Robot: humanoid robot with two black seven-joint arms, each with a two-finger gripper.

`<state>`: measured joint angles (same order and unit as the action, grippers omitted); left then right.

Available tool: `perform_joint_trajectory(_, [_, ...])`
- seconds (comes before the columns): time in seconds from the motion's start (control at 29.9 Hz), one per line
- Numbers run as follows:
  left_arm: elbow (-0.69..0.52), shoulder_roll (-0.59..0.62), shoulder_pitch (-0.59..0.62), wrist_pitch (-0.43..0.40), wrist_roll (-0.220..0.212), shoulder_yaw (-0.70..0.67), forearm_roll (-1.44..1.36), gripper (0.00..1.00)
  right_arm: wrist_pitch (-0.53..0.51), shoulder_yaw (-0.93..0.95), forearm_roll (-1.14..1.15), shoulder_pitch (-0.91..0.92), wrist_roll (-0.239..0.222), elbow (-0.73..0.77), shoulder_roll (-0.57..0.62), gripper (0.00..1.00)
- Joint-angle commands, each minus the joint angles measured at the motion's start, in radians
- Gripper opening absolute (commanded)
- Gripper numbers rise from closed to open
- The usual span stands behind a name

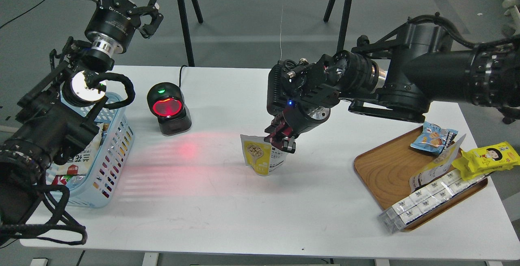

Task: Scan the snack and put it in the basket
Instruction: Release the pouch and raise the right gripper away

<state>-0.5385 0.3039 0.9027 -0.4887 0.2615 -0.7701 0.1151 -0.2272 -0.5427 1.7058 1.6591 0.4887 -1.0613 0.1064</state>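
The right end effector (283, 141) comes down from above and is close to the upper right corner of the small yellow stand-up pouch with a round picture of beige nuts (262, 155). The pouch stands upright just below the end effector, its bottom seemingly on or very near the white surface (227, 201). I judge that it stands by itself and is not held.

To the left of this end effector, well apart, sits the black scanner with a glowing round red window (167, 109). Its red light falls on the surface between the scanner and the pouch, so the pouch probably must still be carried into that light or turned toward the window.

Further left is the light blue slotted plastic basket (111, 154), already with some packets inside. The left end effector (147, 14) hangs high above and behind the basket, its fingers apart and holding nothing; it seems to wait out of the way.

To the right of the right end effector lies the brown wooden tray (386, 172) with the other snacks: a small blue packet (432, 136), a flat yellow packet with a cartoon face (489, 158) and a long clear pack of white boxes (430, 197) that overhangs the tray's edge.

The room behind has a grey floor (252, 18) with black stand legs and loose cables.
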Motion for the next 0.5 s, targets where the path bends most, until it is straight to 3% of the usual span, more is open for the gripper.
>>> perform_joint_trajectory(0.0, [0.0, 0.006, 0.008, 0.0, -0.002, 0.0, -0.002, 1.0, -0.012, 0.067, -0.003, 0.03, 0.0, 0.0, 0.051, 0.66])
perform_joint_trajectory(0.13, [0.0, 0.011, 0.018, 0.0, -0.004, 0.0, -0.002, 1.0, -0.018, 0.128, -0.04, 0.059, 0.0, -0.003, 0.116, 0.83])
perform_joint_trajectory(0.47, [-0.002, 0.037, 0.019, 0.0, -0.005, 0.0, -0.003, 1.0, -0.069, 0.223, -0.12, 0.122, 0.0, -0.017, 0.315, 0.89])
